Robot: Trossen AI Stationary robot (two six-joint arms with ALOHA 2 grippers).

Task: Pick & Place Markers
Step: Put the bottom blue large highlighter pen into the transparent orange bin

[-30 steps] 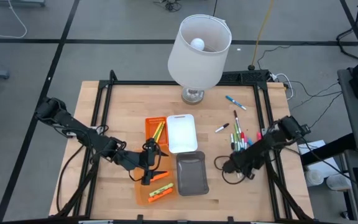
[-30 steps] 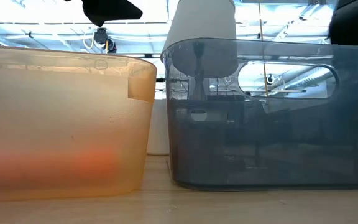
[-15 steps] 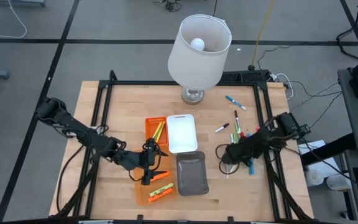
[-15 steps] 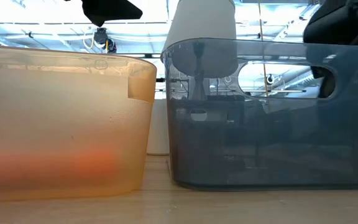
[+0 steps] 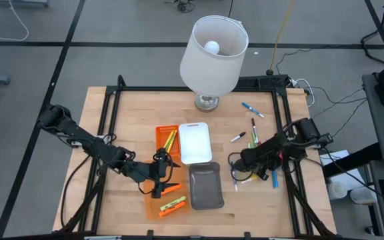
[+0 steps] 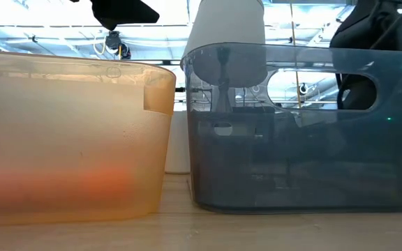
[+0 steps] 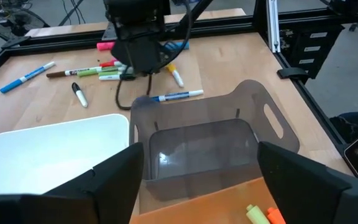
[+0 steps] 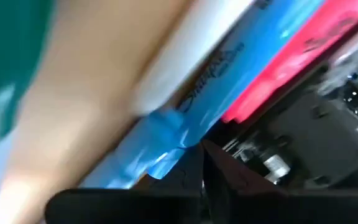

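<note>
markers: most lie loose on the table (image 5: 132, 113) to the right of the trays, a cluster (image 5: 259, 143) of green, red, pink, blue and black ones, plus a blue one (image 5: 252, 110) apart toward the lamp (image 5: 213, 57); a few orange and yellow ones already lie in the orange tray (image 5: 167, 203)
handling: I judge them light, stiff and smooth, round barrels that will roll if nudged; not fragile
where to hold: across the middle of the barrel, fingers square to its length, so it cannot pivot or squirt out
right end effector (image 5: 240, 162): clenched shut, low over the near edge of the cluster; its wrist view is filled by a blue marker (image 8: 185, 106) and a pink one (image 8: 291, 56) pressed close, but whether it grips one I cannot tell
left end effector (image 5: 159, 180): fingers spread wide, holding nothing, hovering at the orange tray beside the grey tray (image 5: 205, 187)
trays: white tray (image 5: 195, 142) and grey tray look bare inside
hidden: the right arm covers part of the cluster from above, so the count under it is unknown
hard to make out: the low view is walled off by the orange and grey trays; the orange smear through the wall is only a blur
</note>
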